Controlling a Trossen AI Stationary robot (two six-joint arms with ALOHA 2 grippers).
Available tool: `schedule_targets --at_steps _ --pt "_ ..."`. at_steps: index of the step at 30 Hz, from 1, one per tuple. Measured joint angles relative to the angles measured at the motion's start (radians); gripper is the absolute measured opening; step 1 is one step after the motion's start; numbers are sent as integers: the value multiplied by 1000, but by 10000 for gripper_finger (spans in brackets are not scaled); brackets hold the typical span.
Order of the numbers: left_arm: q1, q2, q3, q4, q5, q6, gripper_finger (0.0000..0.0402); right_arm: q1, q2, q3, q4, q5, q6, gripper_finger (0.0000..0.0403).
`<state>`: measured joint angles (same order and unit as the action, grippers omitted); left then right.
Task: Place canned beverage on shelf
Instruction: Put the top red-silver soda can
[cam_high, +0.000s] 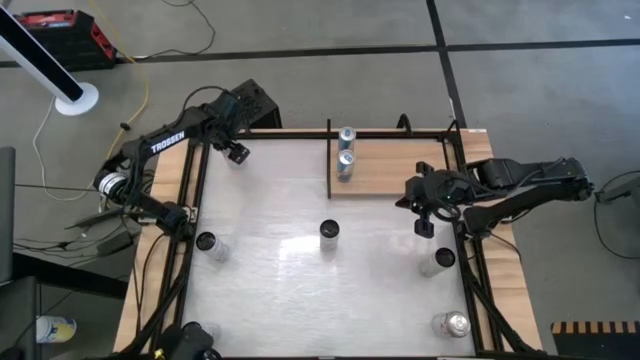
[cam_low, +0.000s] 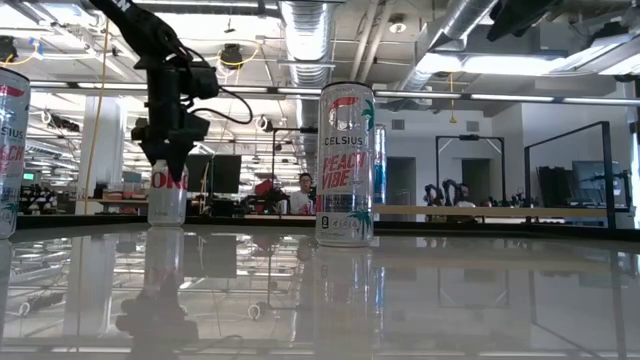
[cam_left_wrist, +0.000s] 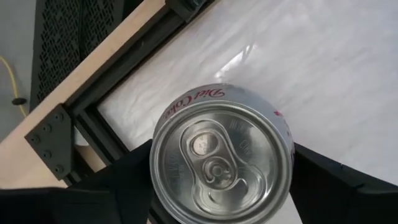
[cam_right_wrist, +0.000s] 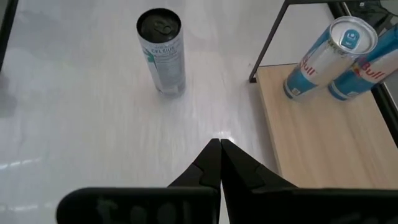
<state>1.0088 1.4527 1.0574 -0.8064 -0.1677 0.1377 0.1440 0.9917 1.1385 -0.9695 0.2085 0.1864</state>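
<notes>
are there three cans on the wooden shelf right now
No, only two blue and silver cans stand on the shelf, side by side near its corner post.

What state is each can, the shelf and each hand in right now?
Diet Coke can: upright, sealed, between the left hand's fingers.
Celsius can: upright on the table, untouched.
Red Bull cans: two, upright on the shelf.
Shelf: holds two cans.
Right hand: shut, empty.

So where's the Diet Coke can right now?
The Diet Coke can stands at the table's far left corner in the high view, between the left end effector's fingers, far from the shelf.
</notes>
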Motion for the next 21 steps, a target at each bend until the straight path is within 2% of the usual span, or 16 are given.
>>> schedule_targets --at_steps 4,10,15,21 --pt "-12 -2 55 -28 -5 7 278 0 -8 0 -7 0 21 29" --pt "-90 -28 226 -140 -5 -12 278 29 -19 0 -38 5 75 29" --pt "-231 -58 372 -189 -24 -29 278 63 -19 0 -13 54 75 29" --pt "-439 -61 514 -203 -91 -67 278 65 -20 0 14 59 73 29"
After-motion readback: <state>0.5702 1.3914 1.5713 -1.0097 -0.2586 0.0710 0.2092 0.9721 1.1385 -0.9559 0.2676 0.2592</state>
